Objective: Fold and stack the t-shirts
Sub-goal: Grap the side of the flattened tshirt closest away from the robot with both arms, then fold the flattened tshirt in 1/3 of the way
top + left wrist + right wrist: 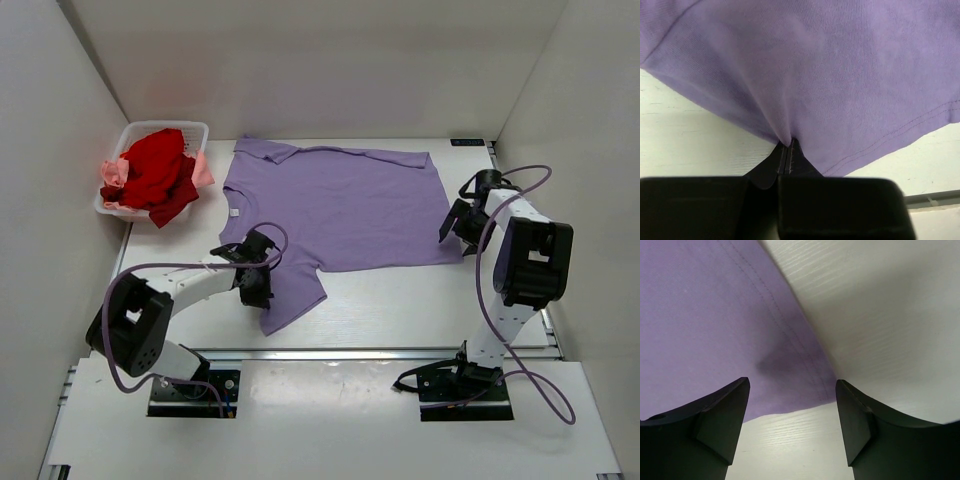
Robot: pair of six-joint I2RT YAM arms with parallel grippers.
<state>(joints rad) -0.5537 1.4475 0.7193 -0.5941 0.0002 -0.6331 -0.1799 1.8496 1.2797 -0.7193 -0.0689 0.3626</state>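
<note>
Closed black fingers fill the bottom of the left wrist view. The left gripper (788, 150) is clamped on a pinch of the lavender shirt (805, 65), and the cloth draws to a pucker where the tips meet. A stitched edge runs off to one side, so this looks like the near sleeve, gripped so it can be lifted and folded inward.

The right gripper (792, 385) stands with jaws wide apart over the shirt's near hem corner, holding nothing. It looks poised to drop onto that corner so both arms can carry the near edge over together.

Only the wrist view settles the left gripper's state; from above, the gripper's own body hides its tips. The top view gives what the wrists cannot. It shows the shirt spread flat on the table (420, 300), collar toward the left and hem toward the right, not yet folded.

Farthest off, at the far left corner, the basket (195, 128) holds the red shirt (155, 170) and the pink shirt (112, 172), both crumpled.
</note>
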